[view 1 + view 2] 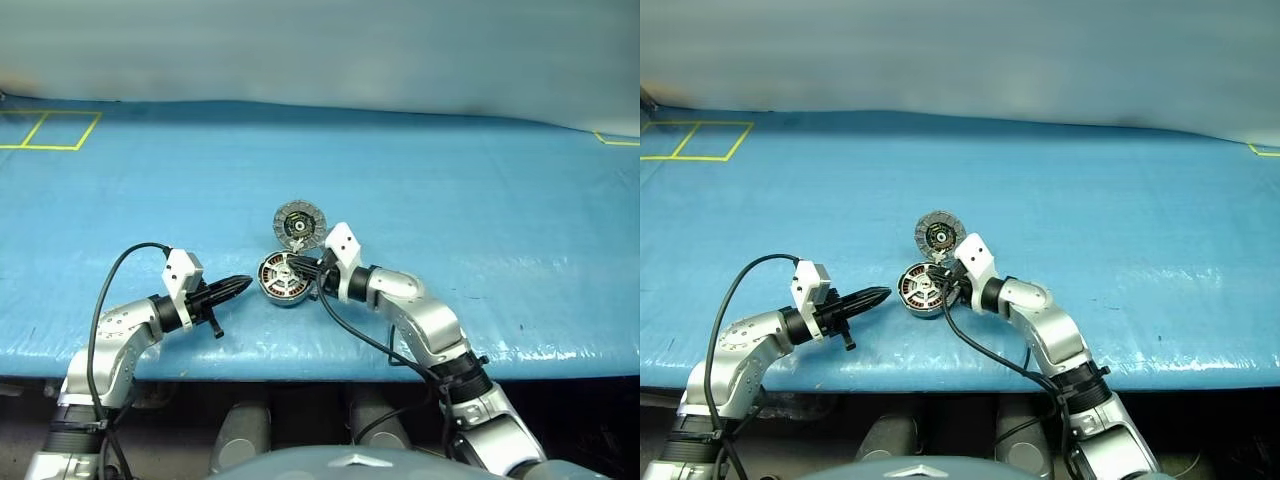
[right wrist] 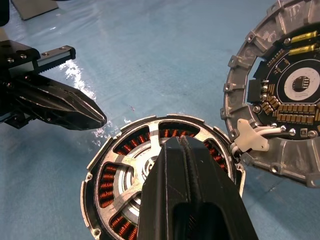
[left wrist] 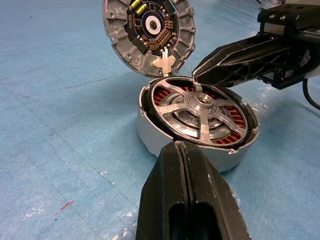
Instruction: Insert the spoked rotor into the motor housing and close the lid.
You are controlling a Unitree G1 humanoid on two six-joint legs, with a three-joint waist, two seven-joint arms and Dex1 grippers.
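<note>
Blue table point(image 1: 500, 200) around motor housing point(image 3: 165, 142)

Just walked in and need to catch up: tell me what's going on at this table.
The spoked rotor already sits inside the motor housing on the blue table. The lid is open, tilted up on its hinge. The right gripper, shut, rests its tip over the rotor's edge near the hinge. The left gripper, also shut, hovers just beside the housing. Closing the lid remains.

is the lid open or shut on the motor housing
Open: the lid stands swung up off the motor housing, inner face showing, with the spoked rotor seated inside.
</note>
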